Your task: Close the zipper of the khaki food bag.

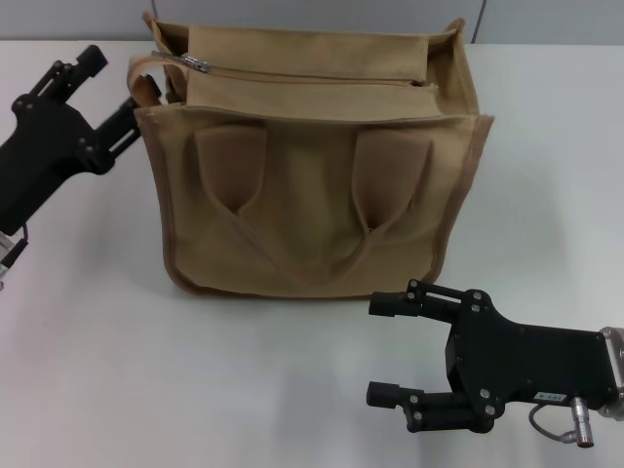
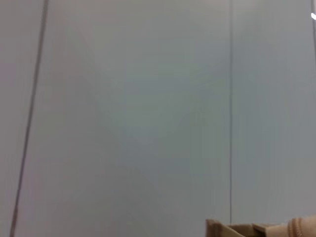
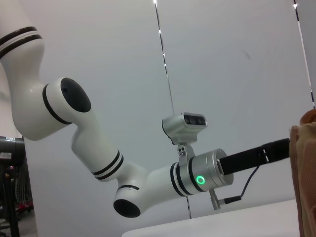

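Khaki food bag (image 1: 312,195) stands upright on the white table (image 1: 117,370), handle side facing the robot, one looped handle hanging down against its front panel. Zipper (image 1: 312,78) runs along the bag's top; the silver pull tab (image 1: 198,64) sits at the end of the bag on the robot's left, and the line beyond it toward the far end appears mostly drawn together, though whether the teeth are fully meshed cannot be told from the head view.

Left gripper (image 1: 109,93) is just beside the bag's left upper corner, fingers spread and pointing toward it, one fingertip close to the fabric edge; nothing is held. Judged: positioned there to brace that end of the bag or to reach the tab, since the tab lies nearest this arm.

Right gripper (image 1: 385,351) hangs low in front of the bag's lower right corner, well apart from the zipper, fingers wide open and empty. Judged: waiting clear of the work

The right wrist view shows the left arm (image 3: 98,163) reaching toward the bag's edge
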You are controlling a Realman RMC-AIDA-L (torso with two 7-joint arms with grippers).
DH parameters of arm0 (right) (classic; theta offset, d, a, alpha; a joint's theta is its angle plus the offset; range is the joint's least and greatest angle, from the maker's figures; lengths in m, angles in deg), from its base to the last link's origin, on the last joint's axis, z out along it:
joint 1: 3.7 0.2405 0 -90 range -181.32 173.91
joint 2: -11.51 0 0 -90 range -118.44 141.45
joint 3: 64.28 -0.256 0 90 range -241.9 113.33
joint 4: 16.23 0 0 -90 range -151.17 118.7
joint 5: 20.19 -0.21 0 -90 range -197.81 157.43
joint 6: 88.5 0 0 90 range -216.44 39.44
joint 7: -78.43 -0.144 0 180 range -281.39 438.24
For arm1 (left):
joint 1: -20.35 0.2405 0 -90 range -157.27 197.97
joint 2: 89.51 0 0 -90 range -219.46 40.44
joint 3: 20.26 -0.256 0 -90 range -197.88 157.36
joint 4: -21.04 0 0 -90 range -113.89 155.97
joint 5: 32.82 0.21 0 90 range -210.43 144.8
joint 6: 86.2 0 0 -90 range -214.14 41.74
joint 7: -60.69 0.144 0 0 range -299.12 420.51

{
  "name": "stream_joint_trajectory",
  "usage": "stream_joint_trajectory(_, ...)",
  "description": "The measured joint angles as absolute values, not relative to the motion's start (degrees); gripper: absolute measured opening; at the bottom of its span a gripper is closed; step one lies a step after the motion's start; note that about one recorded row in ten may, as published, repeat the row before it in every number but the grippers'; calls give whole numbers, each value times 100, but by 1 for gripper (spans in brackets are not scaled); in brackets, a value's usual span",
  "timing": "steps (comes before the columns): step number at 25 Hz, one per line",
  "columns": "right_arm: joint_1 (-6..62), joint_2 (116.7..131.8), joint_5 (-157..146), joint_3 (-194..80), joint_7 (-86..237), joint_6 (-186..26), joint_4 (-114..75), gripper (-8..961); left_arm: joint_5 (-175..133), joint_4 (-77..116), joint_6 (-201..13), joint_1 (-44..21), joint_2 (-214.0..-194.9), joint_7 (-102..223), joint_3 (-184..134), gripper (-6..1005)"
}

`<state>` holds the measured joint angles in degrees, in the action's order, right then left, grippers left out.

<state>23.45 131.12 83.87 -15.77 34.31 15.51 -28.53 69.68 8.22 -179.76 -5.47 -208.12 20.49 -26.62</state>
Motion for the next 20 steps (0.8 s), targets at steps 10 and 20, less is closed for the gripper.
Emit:
stream_joint_trajectory(10, 2359, 13112, 8388, -1577, 3431, 1486, -2853, 810, 6932, 576, -17902, -535, -20793, 1068, -2662, 765)
stream_joint_trajectory(20, 2363, 13113, 8388, -1576, 3431, 1390, -2845, 811, 6995, 166, -17571, -456, -20772, 1018, -2795, 766)
